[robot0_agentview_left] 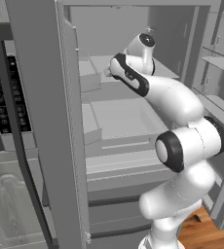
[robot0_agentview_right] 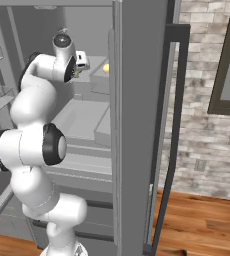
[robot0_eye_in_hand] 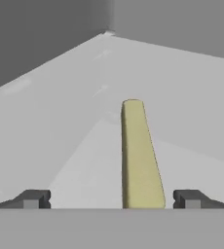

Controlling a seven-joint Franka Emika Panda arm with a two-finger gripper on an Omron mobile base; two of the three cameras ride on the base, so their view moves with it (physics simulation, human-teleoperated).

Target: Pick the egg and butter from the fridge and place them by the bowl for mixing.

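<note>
Butter [robot0_eye_in_hand: 139,155]: olive-yellow stick, laid flat on a pale upper shelf [robot0_eye_in_hand: 60,121] of the open fridge [robot0_agentview_left: 41,121], its long axis running straight away from the pincer [robot0_eye_in_hand: 111,198] and between the two spread, empty tips, nearer the right one. Egg [robot0_agentview_right: 106,68]: seen on the same shelf level, just beside the hand. A straight advance is judged sufficient to bracket the stick's near end.

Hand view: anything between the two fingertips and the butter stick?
Nothing lies between. In the hand view the olive-yellow butter stick lies lengthwise on the pale grey fridge shelf, its near end already in the gap of the open hand, touching neither fingertip.
</note>
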